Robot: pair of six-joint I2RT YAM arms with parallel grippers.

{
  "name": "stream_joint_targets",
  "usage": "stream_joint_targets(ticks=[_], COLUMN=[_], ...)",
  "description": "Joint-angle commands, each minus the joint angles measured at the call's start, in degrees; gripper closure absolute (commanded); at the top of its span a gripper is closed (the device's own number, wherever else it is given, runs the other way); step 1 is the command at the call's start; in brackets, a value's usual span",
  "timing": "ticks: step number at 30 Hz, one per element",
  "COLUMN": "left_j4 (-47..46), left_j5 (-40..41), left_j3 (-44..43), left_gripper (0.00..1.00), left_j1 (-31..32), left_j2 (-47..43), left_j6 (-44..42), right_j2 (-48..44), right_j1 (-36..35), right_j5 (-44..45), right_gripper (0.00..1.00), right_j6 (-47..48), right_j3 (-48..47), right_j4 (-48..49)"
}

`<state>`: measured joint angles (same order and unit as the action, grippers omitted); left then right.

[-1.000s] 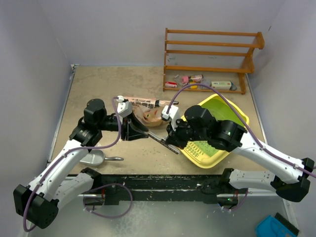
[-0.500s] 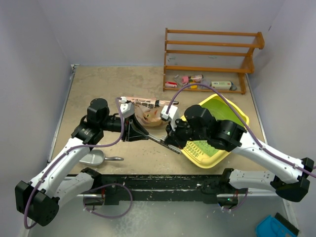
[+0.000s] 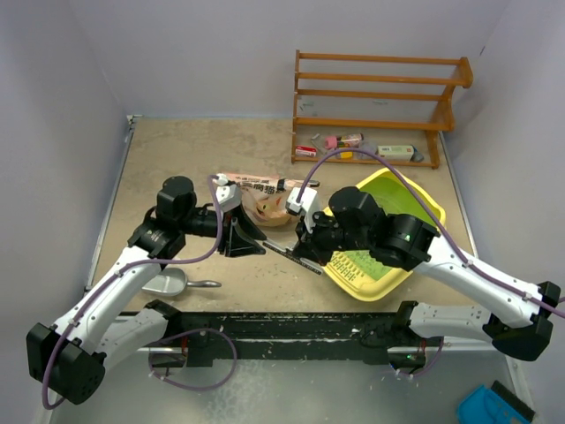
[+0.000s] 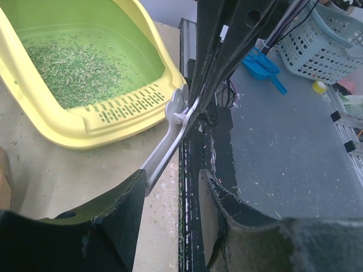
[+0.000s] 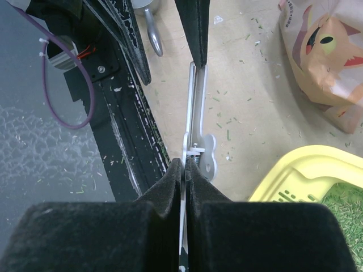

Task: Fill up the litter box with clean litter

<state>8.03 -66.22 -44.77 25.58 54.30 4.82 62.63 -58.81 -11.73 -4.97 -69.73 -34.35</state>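
- Right pincer (image 5: 182, 165) is squeezed shut on the middle of a thin grey bar (image 5: 195, 102) with a little hinge knob. It may be a bag clip, but I cannot tell for sure.
- Left pincer (image 4: 173, 178) is part way apart, with one end of the bar in the gap. That end sits against one finger and the other finger is clear of it, so this pincer is not holding it.
- If the right pincer lets go before the left one squeezes, the bar could drop onto the desk (image 3: 177, 150).
- If the left pincer squeezes while the bar is off to one side, it may push the bar crooked or flick it away.
- Both arms are very near each other in the middle of the top view. A quick move could make them bump.
- The litter box (image 4: 85, 133) is at the upper left of the left wrist view, just beside the bar. A swing of the bar or the right arm could shove it.
- The clean litter (image 4: 74, 62) lies thin on the green floor, so the box looks far from full. A knock could toss bits out.
- The tan bag (image 3: 265, 199) lies on the desk just behind the pincers. An arm that drags it might spill litter.
- The silver scoop (image 3: 172, 283) sits at the lower left, apart from both pincers.
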Motion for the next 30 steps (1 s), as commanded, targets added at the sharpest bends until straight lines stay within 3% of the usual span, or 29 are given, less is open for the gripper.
stream_joint_targets(ticks=[1,12,21,30], left_j4=[-0.39,-6.08,-6.74,-5.79], left_j5=[2.63,6.62,0.92,0.35], left_j3=[-2.22,-2.33,-0.67,0.12], left_gripper=[0.53,0.49,0.49,0.41], left_j1=[0.17,0.17,0.22,0.17], left_j2=[-0.24,-2.69,-1.41,-1.20], left_j6=[-2.37,1.56,1.78,1.14], right_j2=[-1.45,-0.36,-3.22,-2.71], right_j1=[-0.17,-0.17,-0.16,-0.17], right_j5=[-3.97,-1.48,0.08,-3.17], right_gripper=[1.00,1.00,1.00,1.00], right_j6=[-0.36,-1.70,-1.71,-1.81], right_j3=[-0.35,1.26,2.24,1.19], right_j4=[3.52,-0.11,2.98,5.01])
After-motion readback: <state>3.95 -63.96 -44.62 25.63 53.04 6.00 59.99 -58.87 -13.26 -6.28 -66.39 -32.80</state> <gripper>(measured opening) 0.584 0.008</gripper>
